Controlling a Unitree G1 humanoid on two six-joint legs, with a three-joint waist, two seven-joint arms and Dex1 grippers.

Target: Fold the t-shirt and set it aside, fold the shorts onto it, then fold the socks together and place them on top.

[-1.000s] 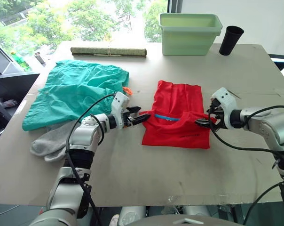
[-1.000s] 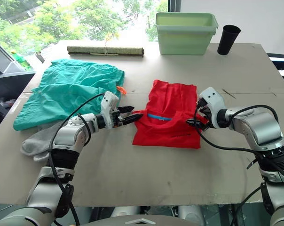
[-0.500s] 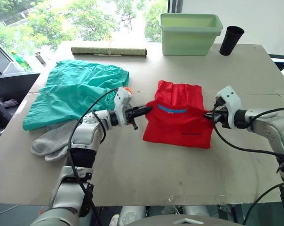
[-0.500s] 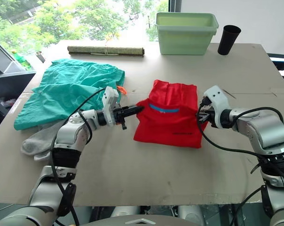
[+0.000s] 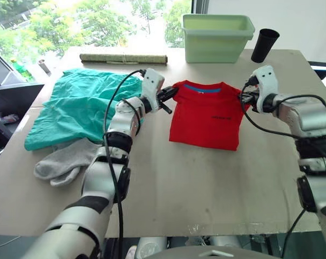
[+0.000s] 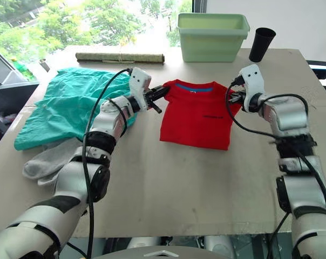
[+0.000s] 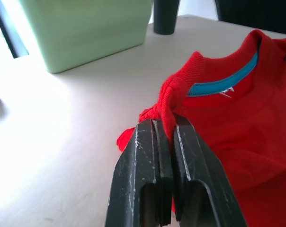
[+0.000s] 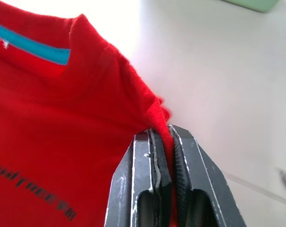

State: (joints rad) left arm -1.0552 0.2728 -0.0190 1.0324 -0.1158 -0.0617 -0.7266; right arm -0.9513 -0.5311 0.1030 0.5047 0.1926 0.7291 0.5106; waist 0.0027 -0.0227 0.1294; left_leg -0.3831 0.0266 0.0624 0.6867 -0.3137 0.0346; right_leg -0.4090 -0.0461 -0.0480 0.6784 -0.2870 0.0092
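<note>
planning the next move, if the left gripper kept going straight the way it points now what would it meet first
The left gripper, shut on the t-shirt shoulder, points toward the right gripper. Going on, it would push into more of the shirt's collar fabric first; depth beyond that is unclear.

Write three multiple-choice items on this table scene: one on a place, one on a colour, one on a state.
1. Where do the socks lie?
A. Inside the green bin
B. Beside the shorts, on the robot's left
C. On the t-shirt

2. What colour is the cup beside the green bin?
A. Black
B. White
C. Orange

3. What are the claws doing?
A. Both open
B. Only one grips
C. Both shut on the t-shirt

Answers: 1 B, they touch the shorts' near edge. 2 A, it is dark throughout. 3 C, the left claw and right claw each pinch red cloth.
</note>
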